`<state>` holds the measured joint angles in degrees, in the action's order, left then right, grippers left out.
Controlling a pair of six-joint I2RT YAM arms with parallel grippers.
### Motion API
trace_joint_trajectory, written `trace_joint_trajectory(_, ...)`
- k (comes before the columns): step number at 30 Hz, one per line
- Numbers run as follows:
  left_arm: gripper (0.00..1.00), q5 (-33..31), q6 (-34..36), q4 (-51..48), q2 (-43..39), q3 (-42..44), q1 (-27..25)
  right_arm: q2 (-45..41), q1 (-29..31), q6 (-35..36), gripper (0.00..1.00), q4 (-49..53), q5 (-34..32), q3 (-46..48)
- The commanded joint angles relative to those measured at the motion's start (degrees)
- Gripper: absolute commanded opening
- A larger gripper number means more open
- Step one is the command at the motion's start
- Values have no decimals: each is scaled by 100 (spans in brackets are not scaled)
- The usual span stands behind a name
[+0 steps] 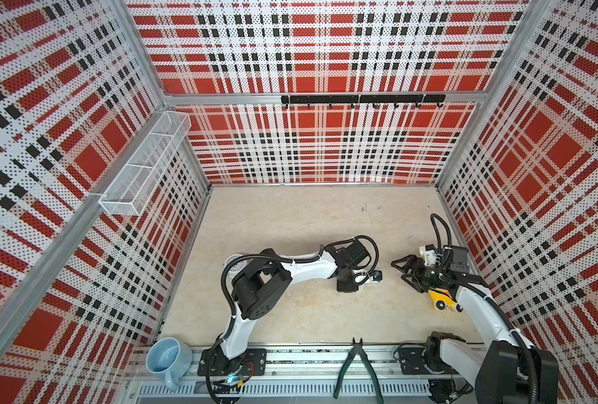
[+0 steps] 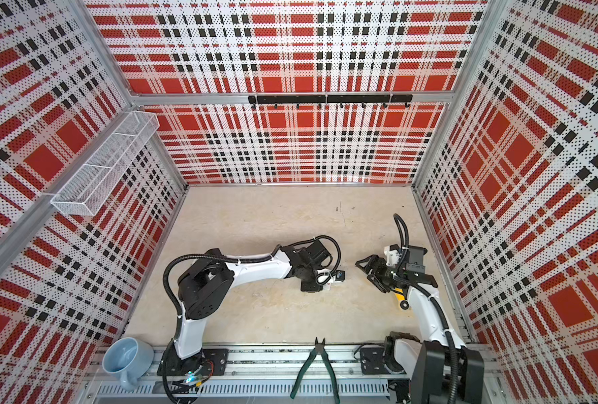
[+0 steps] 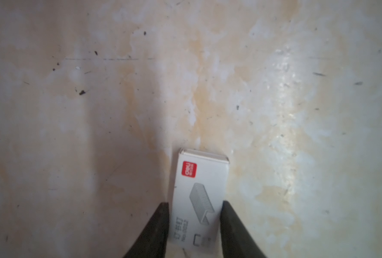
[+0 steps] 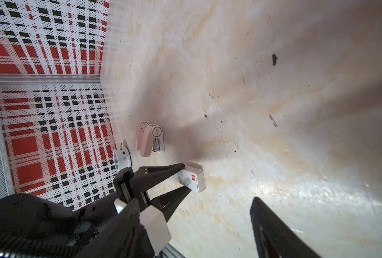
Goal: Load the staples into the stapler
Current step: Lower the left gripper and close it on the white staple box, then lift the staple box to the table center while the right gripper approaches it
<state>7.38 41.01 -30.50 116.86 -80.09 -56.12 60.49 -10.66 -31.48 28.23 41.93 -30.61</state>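
Our left gripper (image 3: 195,203) stands with its two dark fingers against the long sides of the small white cardboard box (image 3: 204,176), which carries a red logo and a printed staple drawing. The box lies flat on the mottled beige tabletop (image 1: 290,227). Whether the fingers already pinch the box or only touch it, we cannot tell. The metal staples themselves show nowhere. We judge that they sit inside that box, so the step in hand is securing the box before any strip can be drawn out. The pale pink and white stapler (image 4: 150,139) lies near the box but apart from it, beside a small round white dial (image 4: 121,160). We cannot make out whether its magazine is open. Our right gripper (image 1: 398,270) hangs over the table apart from the box, jaws spread and empty. To do this well, we think the squeeze should be only firm enough to hold, since thin cardboard will likely buckle and trap the contents. The fingers sit toward one end of the box, so we would keep them square to its sides and lift it level. That leaves the free end clear for the right gripper to reach.
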Motion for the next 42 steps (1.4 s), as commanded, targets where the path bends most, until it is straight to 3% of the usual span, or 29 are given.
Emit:
trace_joint_trajectory(1, 46, 57, 70, -161, 14, -111, -68, 89, -24, 241, 80, -10, 20, 2)
trace_joint_trajectory(9, 48, 45, 92, -257, 109, -182, -136, 253, -24, 281, 80, -139, 170, 55)
trace_joint_trajectory(18, 34, 7, -5, -255, 182, -249, -207, 390, -24, 301, 78, -295, 283, 141)
trace_joint_trajectory(27, 34, 28, -107, -360, -23, -98, -229, 748, 6, 327, 77, -454, 614, 214)
trace_joint_trajectory(42, 37, 40, -565, -304, -575, 696, -131, 1618, 1099, -590, 74, -2103, 889, 670)
